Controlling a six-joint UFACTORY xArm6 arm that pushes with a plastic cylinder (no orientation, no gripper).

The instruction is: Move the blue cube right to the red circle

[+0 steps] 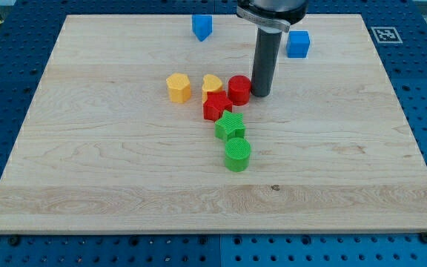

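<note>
My tip (262,93) rests on the wooden desk (87,163), just beside the red circle (239,90), at the circle's 3 o'clock. There are no jaws here, only a dark rod, so nothing is grasped or let go.

The blue cube (298,44) sits near the top of the desk, at about 1 o'clock from the red circle. It is well apart from the circle, and my rod stands between them. I think the push is not done yet. The cube has to slide down and toward the view's left until it sits on the view's right of the circle. My tip is in that very spot, so I judge it must move away first and get behind the cube.

Another blue block (202,27) sits at 11 o'clock from the circle; its shape is hard to tell.

A yellow heart (212,83) is close to the circle at its 9 o'clock. A yellow block (178,87) sits farther that way. A red star (216,106) is at 7 o'clock. Below are a green star (230,126) and a green circle (237,155).
</note>
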